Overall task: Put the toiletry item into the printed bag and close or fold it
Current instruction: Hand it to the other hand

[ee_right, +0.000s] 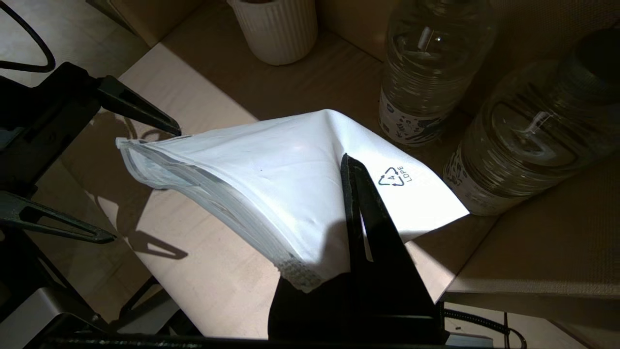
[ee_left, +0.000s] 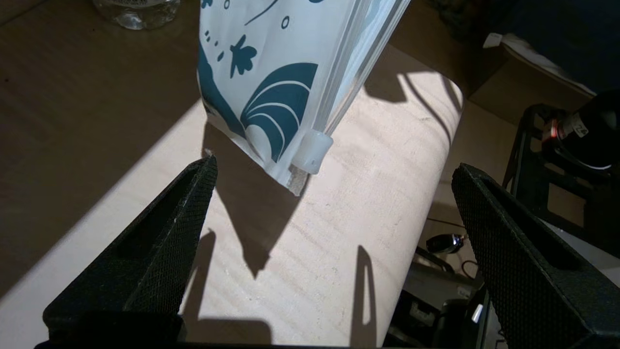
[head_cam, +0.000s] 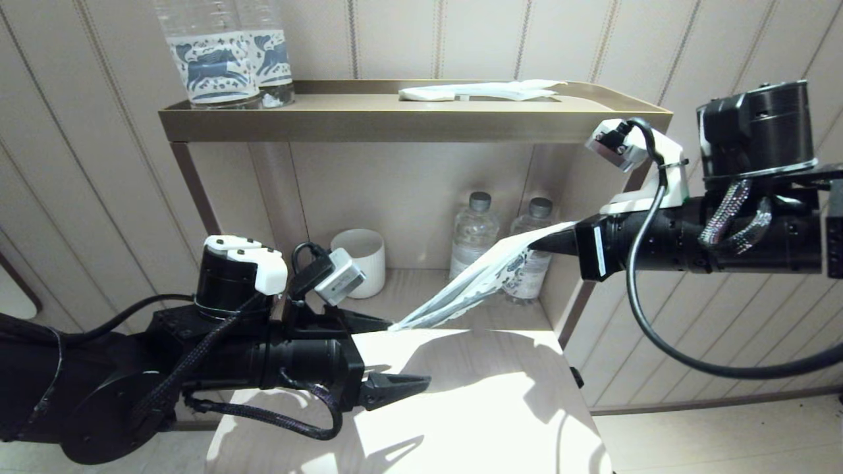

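Pale wooden worktop (head_cam: 500, 408) before me, sunlit and crossed by shadows. Behind it, a brass-coloured shelf unit: the lower shelf (head_cam: 421, 289) carries a ribbed white cup (head_cam: 361, 260) and two clear bottles (head_cam: 475, 234), standing side by side; the upper shelf (head_cam: 369, 108) carries two labelled bottles (head_cam: 227, 56) at its left end and a white packet (head_cam: 481, 91) lying flat toward its right.

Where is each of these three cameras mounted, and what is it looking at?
Head view: on the robot's head, facing forward and down at the shelf and table; both arms show.
Left wrist view: behind the open left gripper, facing the printed bag.
Right wrist view: behind the right gripper, shut on the bag.
All three share the bag.
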Controlling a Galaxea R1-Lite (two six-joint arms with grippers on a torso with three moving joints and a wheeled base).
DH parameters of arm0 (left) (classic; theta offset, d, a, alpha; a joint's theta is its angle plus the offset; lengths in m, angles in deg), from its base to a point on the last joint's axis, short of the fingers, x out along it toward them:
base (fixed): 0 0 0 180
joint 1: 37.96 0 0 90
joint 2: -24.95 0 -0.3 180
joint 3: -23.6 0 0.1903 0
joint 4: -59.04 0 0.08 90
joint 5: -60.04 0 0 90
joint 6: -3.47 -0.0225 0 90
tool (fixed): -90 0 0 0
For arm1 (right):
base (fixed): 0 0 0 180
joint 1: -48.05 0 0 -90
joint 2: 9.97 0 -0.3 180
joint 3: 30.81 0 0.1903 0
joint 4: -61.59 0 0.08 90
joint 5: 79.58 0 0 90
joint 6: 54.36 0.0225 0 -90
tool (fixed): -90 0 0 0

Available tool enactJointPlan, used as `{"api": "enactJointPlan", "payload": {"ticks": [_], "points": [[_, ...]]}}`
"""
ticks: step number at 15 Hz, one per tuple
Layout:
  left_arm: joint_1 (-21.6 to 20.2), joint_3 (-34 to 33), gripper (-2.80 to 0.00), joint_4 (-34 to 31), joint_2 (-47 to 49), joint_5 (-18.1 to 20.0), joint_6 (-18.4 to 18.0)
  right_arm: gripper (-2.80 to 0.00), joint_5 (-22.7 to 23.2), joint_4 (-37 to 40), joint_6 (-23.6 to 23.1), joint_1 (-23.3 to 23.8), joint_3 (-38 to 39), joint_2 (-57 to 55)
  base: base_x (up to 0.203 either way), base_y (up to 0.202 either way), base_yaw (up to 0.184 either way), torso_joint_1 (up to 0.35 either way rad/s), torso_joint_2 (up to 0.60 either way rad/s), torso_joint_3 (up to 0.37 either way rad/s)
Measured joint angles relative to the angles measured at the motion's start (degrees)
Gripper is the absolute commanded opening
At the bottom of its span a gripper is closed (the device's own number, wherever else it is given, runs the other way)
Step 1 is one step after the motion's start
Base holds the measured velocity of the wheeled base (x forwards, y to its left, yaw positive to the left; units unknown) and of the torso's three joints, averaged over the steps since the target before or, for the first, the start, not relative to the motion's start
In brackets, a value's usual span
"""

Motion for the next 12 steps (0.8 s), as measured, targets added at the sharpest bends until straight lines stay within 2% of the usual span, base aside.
{"api": "enactJointPlan", "payload": {"ticks": [3, 6, 9, 12], "points": [[1.5, 2.2, 0.00, 0.2, 1.7, -0.5, 2.0, -2.80, 0.0, 0.0, 0.0, -0.1, -0.1, 0.3, 0.000, 0.000, 0.000, 0.000, 0.00, 0.000], [2.5, 3.5, 0.00, 3.7, 4.1, -1.8, 3.1, -2.80, 0.0, 0.0, 0.0, -0.1, 0.0, 0.3, 0.000, 0.000, 0.000, 0.000, 0.00, 0.000], [2.6, 2.6, 0.00, 8.7, 6.6, -2.3, 3.1, -2.80, 0.0, 0.0, 0.0, -0.3, 0.3, 0.3, 0.000, 0.000, 0.000, 0.000, 0.00, 0.000], [2.7, 2.1, 0.00, 9.8, 7.8, -2.5, 3.2, -2.80, 0.0, 0.0, -0.1, -0.4, 0.4, 0.3, 0.000, 0.000, 0.000, 0.000, 0.00, 0.000]]}}
